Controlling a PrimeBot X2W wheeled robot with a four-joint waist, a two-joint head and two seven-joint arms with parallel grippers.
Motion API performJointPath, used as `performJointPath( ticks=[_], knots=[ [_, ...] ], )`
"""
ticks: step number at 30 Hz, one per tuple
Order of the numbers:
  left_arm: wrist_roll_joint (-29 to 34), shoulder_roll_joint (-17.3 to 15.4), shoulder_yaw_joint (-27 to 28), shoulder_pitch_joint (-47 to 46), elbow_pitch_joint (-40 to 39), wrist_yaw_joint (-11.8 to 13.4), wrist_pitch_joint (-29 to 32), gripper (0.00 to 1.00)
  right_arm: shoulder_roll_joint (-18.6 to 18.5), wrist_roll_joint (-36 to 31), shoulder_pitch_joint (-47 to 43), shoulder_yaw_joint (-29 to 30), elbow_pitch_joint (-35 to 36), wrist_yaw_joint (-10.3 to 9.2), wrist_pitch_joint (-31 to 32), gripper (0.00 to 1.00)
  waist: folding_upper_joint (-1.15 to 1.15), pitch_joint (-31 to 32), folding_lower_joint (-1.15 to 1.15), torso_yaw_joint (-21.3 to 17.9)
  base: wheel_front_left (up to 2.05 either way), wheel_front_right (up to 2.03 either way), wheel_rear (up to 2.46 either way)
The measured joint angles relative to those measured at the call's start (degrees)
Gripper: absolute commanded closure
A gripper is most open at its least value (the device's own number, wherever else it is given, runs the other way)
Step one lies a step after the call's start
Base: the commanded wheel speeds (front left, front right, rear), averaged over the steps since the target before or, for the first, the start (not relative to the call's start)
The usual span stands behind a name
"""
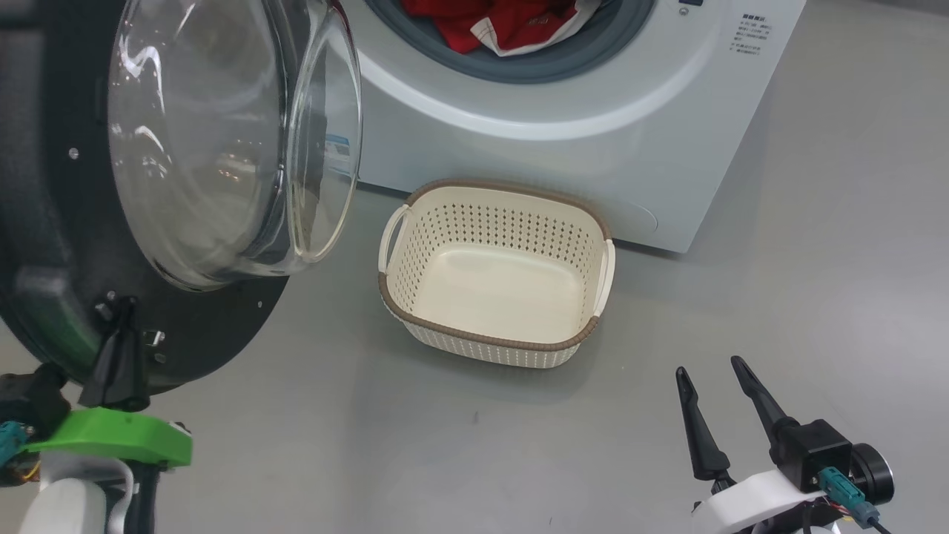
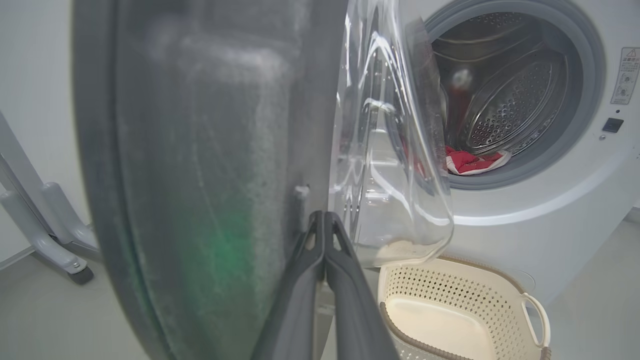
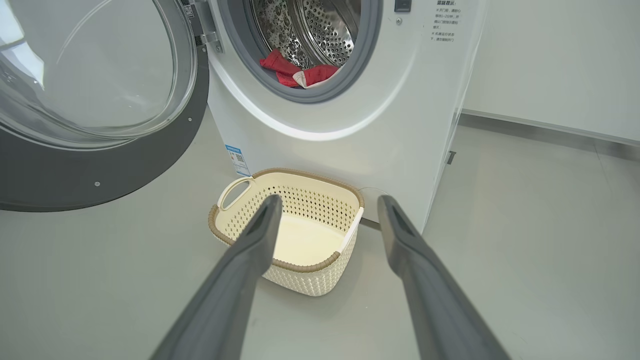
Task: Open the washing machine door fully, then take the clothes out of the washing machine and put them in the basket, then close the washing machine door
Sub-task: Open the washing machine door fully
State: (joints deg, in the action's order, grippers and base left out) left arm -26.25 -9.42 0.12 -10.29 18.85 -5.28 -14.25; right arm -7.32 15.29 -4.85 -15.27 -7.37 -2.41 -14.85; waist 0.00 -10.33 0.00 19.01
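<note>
Swinging the door (image 1: 215, 348) fully back looks to be your step in hand. It fills the left of the head frame, standing well out from the washer (image 1: 519, 148), with its glass bowl (image 1: 222, 133) turned toward the basket (image 1: 489, 222).

Your left gripper (image 1: 120, 308), at lower left, is clenched with nothing between its fingers. The two tips are pressed together at the door's black inner rim, beside a small metal fitting. How firmly they bear on it you cannot tell from here.

Use those closed tips as a pusher. Press on the flat black rim, not on the glass, and follow the arc of the hinge so the tips do not skid off the edge. Go slowly and stop once the hinge reaches its limit.

Your right gripper (image 1: 708, 366), at lower right, is released, its fingers spread wide and holding nothing, over the floor (image 1: 334, 445). Leave it low, well apart from the door, until the opening is free.

The clothes (image 1: 511, 22) lie in the drum mouth at top centre, red with white trim, down at the grey seal. The basket sits empty at centre frame, on the floor just in front of the washer and below the opening. The bowl hangs near its left handle, so push away from it, never back.
</note>
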Motion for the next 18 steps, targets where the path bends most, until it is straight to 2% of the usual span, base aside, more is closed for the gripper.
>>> performJointPath(
  ticks=[18],
  knots=[
    [-5.6, -4.5, 12.4, -6.1, 3.3, 0.0, 0.0, 1.0, -1.6, -2.7, 4.7, -0.4, 1.7, -0.27, 2.0, 0.0, 0.0, -9.4, 0.0, 0.5, 0.0, 0.0, 0.0]
  ],
)
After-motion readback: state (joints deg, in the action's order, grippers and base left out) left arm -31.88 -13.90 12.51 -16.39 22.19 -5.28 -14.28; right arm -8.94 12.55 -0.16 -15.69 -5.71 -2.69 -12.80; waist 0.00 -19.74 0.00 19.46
